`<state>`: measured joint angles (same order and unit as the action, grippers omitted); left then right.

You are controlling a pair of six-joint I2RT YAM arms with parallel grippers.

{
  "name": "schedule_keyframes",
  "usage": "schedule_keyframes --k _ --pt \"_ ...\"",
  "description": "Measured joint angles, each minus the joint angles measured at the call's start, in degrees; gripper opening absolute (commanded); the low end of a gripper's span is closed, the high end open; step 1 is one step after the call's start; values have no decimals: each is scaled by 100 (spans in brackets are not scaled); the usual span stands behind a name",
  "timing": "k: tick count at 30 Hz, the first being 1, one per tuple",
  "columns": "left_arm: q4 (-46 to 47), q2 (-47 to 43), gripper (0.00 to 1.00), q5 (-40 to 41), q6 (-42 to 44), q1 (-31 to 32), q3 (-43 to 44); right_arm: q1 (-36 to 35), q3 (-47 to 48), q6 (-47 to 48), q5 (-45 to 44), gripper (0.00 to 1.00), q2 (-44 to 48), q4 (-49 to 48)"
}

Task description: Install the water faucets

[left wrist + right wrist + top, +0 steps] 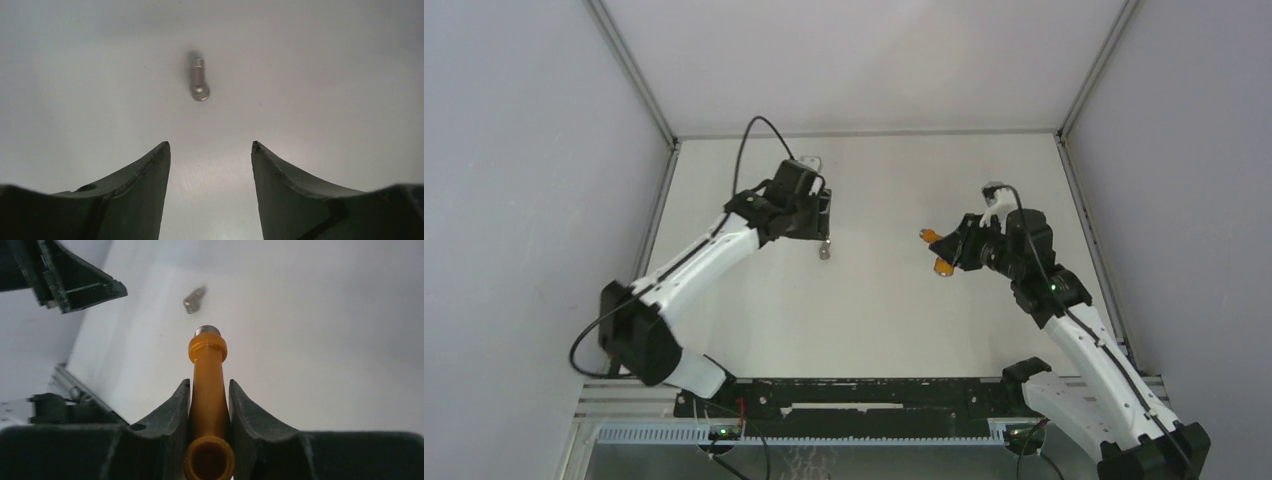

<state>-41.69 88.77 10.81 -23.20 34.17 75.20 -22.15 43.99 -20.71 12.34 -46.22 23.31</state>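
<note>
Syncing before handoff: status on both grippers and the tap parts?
Left gripper open, empty. Grey fitting loose on table, ahead of it. Right gripper shut on orange tap, threaded end forward. Nothing between tap and fitting.

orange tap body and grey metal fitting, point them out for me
orange tap body point(207, 372), right wrist view, on its shaft below the collar
grey metal fitting point(198, 79), left wrist view, on its barrel

A white tabletop sits boxed in by pale grey wall panels at left, back and right. Silvery frame struts run along the corners. A black rail and what looks like slotted cable ducting line the near edge. The light is soft and even.
</note>
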Motion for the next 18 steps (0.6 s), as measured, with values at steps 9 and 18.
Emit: schedule_keyframes --k 9,18 --pt "1224 -2277 65 -2863 409 0 -627 1130 -87 -1294 3659 0 -590 -1644" --pt "3091 -2295 77 -5171 -920 0 -1185 946 -87 -2402 5075 0 -608 -3259"
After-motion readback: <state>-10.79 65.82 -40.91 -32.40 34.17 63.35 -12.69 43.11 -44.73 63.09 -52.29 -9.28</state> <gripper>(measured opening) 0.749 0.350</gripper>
